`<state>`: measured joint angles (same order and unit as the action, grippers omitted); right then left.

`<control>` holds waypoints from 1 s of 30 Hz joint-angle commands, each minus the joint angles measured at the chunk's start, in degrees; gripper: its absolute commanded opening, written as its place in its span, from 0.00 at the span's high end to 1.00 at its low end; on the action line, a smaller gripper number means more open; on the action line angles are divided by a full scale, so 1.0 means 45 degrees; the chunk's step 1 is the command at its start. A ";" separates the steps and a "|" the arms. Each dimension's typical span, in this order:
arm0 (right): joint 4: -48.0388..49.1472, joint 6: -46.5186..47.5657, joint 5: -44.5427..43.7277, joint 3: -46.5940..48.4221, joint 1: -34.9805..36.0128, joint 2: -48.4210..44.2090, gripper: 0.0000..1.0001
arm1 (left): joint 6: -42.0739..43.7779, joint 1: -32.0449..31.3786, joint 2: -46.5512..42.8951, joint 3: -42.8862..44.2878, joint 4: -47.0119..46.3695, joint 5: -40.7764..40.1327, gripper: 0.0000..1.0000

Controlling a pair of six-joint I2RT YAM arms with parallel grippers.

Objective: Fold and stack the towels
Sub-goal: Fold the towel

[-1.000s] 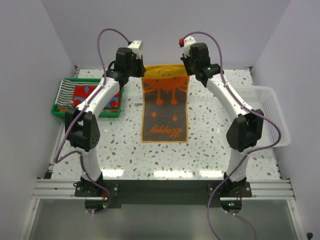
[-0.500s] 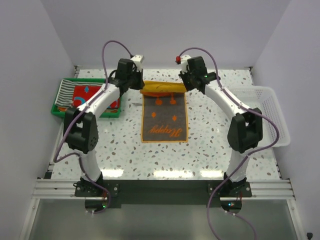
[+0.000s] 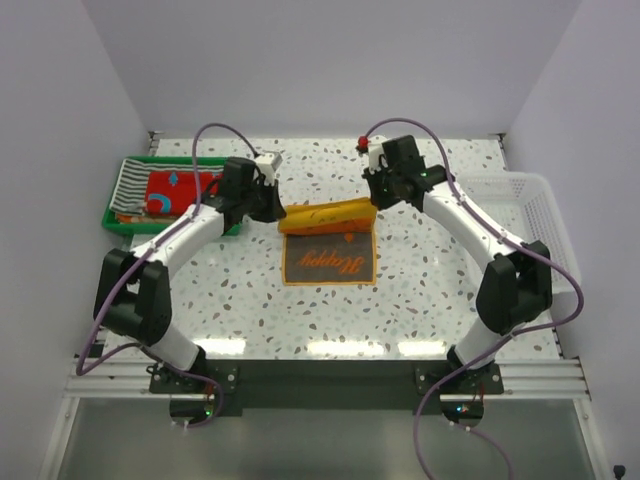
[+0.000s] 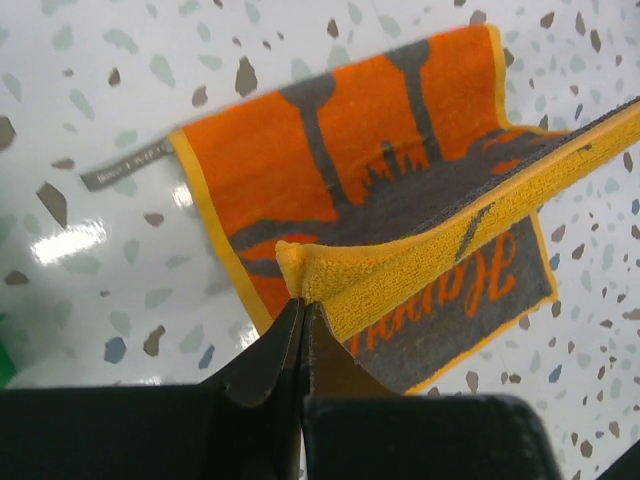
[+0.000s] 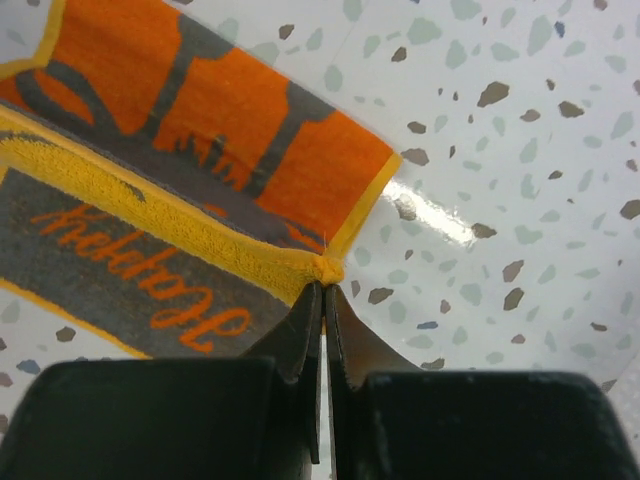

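Orange towel (image 3: 329, 258) mid-table, its far half raised and doubled over toward the near edge. Left gripper (image 4: 303, 306) clamped on its left corner, right gripper (image 5: 323, 288) clamped on its right corner. Other towels (image 3: 165, 190) sit in tray (image 3: 160, 159) at the table's left edge.

Top view:
- green tray (image 3: 150, 160) at 10 o'clock: near-right part hidden behind left arm (image 3: 190, 228).
- red towel (image 3: 170, 188) and striped towel (image 3: 130, 185) in tray: only partly seen, drawings too small to tell.
- white mesh basket (image 3: 548, 200) at 3 o'clock: near corner hidden behind right arm (image 3: 470, 225).
- orange towel (image 3: 330, 258): raised fold covers part beneath.

Left wrist view:
- tag (image 4: 125, 170): print unreadable.
- orange towel: cut off at 3 o'clock edge.
- left gripper (image 4: 300, 310): pinched corner hidden between closed jaws.

Right wrist view:
- orange towel: cut off at 9–12 o'clock edges.
- right gripper (image 5: 322, 292): same as left.
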<state>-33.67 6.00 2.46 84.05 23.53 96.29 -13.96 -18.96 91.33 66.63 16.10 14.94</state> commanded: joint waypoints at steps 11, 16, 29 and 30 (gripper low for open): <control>-0.0389 -0.0415 0.0235 -0.1900 0.0084 -0.0657 1.00 | -0.0863 -0.0630 -0.0725 -0.2794 -0.0706 -0.0194 1.00; -0.0447 -0.0337 0.0099 -0.1628 0.0103 -0.0616 1.00 | -0.0903 -0.0650 -0.0803 -0.2621 -0.0687 -0.0370 1.00; -0.0624 -0.0278 0.0214 -0.1528 0.0142 -0.1046 1.00 | -0.0746 -0.0669 -0.1468 -0.2616 -0.0315 -0.0664 1.00; -0.0546 -0.0337 0.0293 -0.1897 0.0162 -0.1027 1.00 | -0.0766 -0.0650 -0.1313 -0.2735 -0.0432 -0.0490 1.00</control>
<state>-36.03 4.12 5.15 78.06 24.45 93.84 -18.00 -22.26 86.00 56.21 14.26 13.39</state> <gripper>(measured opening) 0.013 0.016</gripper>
